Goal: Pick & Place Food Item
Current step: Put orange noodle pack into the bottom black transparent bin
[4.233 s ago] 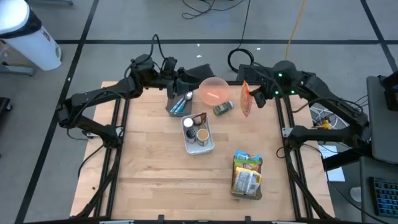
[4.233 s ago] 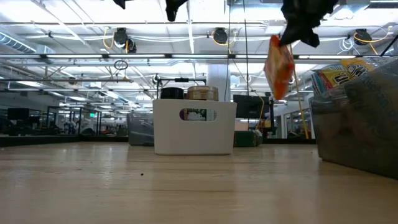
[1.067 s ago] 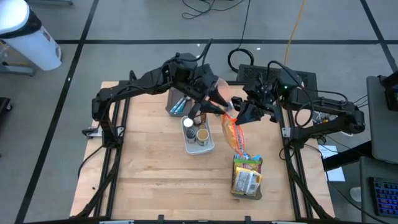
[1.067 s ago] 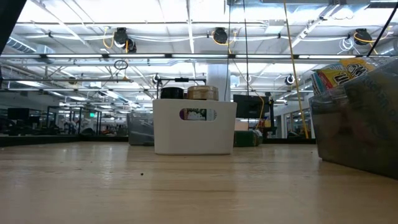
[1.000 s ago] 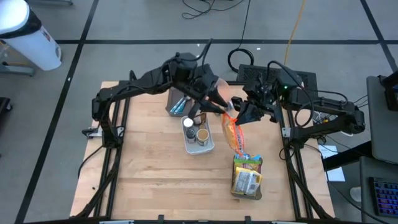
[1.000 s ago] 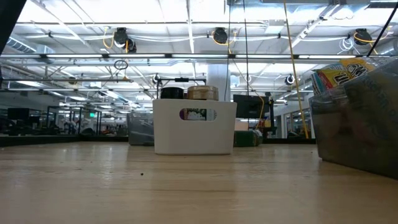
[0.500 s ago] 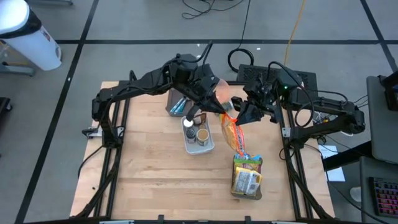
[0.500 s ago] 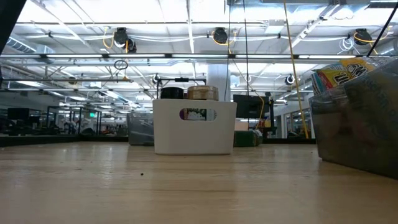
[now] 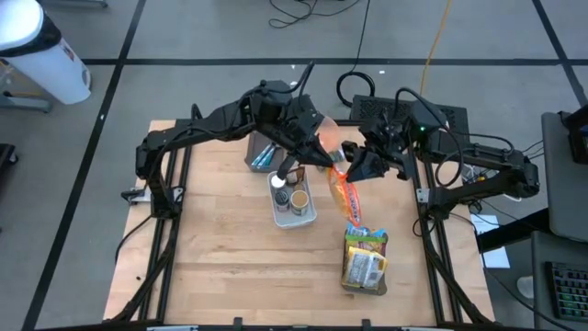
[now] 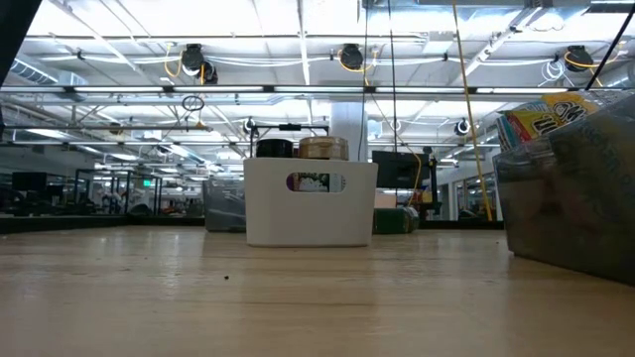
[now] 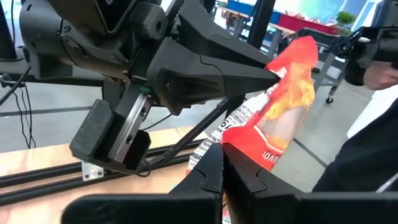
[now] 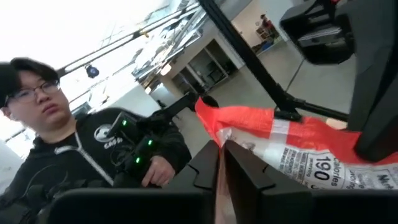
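The left claw (image 9: 328, 164) is reached across above the tabletop (image 9: 220, 239), now clamped on the orange snack bag (image 9: 344, 198), having been open a second ago. The right claw (image 9: 345, 172) is pinched on the bag's top, mid-air.

snack bags (image 9: 346, 197): 1 | white caddies (image 9: 292, 204): 1 | clear bins (image 9: 365, 259): 2

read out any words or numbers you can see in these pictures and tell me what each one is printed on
"190 CALORIES": on the white back of the chip bag, in the right wrist view; the word is partly cut off.
Other print on that bag: too small to read.
Snack packs in one clear bin: printing blurred.
White caddy label: unreadable.
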Robot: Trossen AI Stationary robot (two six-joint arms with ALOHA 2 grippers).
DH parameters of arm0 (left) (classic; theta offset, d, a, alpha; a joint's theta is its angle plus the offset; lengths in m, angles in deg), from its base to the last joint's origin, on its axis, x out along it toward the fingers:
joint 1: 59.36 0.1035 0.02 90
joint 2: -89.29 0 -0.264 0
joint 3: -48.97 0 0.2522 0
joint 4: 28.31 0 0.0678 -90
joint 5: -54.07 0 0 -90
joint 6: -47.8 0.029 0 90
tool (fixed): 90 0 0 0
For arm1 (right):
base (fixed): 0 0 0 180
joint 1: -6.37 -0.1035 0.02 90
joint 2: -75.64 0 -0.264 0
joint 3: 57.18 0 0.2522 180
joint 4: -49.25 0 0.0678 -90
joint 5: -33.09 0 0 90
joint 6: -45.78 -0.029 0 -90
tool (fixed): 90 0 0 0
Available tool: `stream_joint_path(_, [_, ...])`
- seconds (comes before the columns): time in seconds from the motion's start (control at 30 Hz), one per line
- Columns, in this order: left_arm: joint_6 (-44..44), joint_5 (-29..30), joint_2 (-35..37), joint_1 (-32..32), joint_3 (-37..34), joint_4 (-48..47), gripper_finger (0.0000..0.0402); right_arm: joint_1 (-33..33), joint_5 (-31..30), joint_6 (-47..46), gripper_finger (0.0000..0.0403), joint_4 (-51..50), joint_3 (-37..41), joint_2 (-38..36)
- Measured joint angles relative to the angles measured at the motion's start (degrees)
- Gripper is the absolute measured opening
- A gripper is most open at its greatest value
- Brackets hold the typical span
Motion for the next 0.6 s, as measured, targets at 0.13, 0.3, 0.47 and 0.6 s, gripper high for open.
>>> stream_joint_path(0.13, [-0.03, 1.46, 0.0, 0.02, 0.0, -0.39, 0.0001, 0.73, -0.78, -1.15, 0.0061, 0.22, 0.0, 0.0])
stream_joint_path(0.3, [-0.07, 1.55, 0.0, 0.17, 0.0, -1.37, 0.0001, 2.19, -0.78, -2.3, 0.0132, 0.86, 0.0, 0.0])
stream_joint_path(0.47, [-0.07, 2.81, 0.0, 0.75, 0.0, -3.47, 0.0001, 4.26, -0.85, -2.92, 0.0189, 3.64, 0.0, 0.0])
stream_joint_path(0.6, [-0.03, 6.03, 0.04, 1.67, 0.0, -5.78, 0.0001, 6.36, -3.79, -3.33, 0.0214, 6.34, 0.0, 0.0])
